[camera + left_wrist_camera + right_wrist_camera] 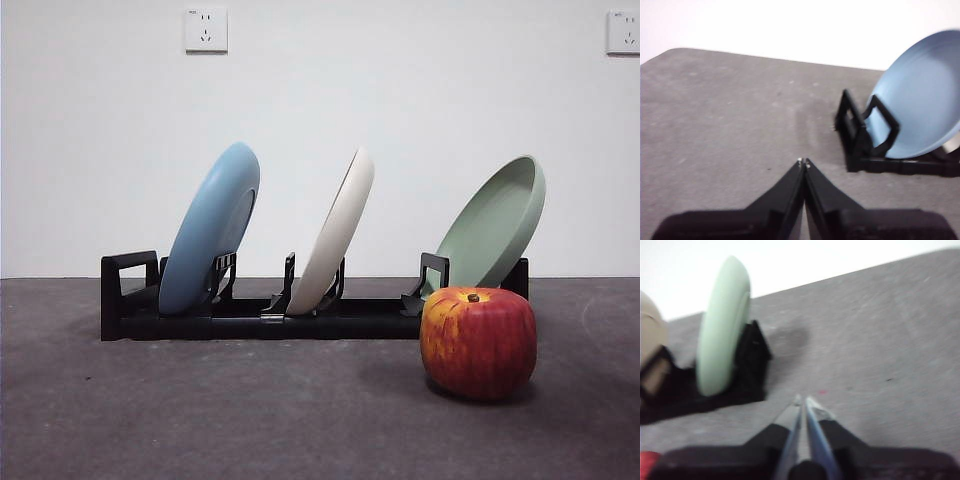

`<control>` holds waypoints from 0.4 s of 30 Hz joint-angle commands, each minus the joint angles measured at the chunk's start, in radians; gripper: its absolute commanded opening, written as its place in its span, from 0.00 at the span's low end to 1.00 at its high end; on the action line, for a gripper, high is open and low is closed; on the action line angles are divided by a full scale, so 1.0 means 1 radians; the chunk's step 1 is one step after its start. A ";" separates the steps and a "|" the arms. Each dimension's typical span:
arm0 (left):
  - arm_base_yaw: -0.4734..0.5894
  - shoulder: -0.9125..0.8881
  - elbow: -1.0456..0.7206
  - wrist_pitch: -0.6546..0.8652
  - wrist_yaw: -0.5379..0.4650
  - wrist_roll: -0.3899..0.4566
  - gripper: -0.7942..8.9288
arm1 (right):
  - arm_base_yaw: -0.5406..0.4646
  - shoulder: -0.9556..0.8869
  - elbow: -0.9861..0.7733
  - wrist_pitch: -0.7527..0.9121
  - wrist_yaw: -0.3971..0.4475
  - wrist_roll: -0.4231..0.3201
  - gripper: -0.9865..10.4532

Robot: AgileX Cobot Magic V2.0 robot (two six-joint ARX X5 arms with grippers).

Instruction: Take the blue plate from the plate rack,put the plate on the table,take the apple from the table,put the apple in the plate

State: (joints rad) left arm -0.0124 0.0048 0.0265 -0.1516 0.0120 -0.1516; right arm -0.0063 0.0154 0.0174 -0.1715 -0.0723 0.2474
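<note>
The blue plate [210, 230] leans on edge in the left slot of the black plate rack [250, 318], which stands on the dark grey table [250, 420]. In front of the rack's right end sits the red apple [478, 343], upright with its stem up. Neither arm shows in the front view. My left gripper [803, 162] is shut and empty above the table, short of the rack's handle end [855, 130] and the blue plate [920, 110]. Shut and empty too, my right gripper [803, 400] hangs near the rack's other end. A red sliver of the apple [646, 460] shows there.
A cream-white plate [335, 235] stands in the rack's middle slot and a pale green plate [495, 222] in the right one, also seen as the green plate [722, 325] beside the right gripper. A white wall with two sockets [205, 29] lies behind.
</note>
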 commanded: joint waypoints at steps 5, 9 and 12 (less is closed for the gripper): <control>0.001 0.029 0.120 0.008 0.019 -0.040 0.08 | 0.001 0.002 -0.008 0.033 -0.089 0.206 0.17; 0.001 0.122 0.274 0.009 0.019 -0.039 0.08 | 0.002 0.016 0.054 0.031 -0.138 0.210 0.07; 0.001 0.244 0.408 0.001 0.029 -0.030 0.08 | 0.002 0.061 0.142 0.001 -0.135 0.211 0.08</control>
State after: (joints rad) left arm -0.0124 0.2111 0.3985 -0.1551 0.0349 -0.1848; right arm -0.0063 0.0673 0.1265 -0.1810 -0.2077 0.4480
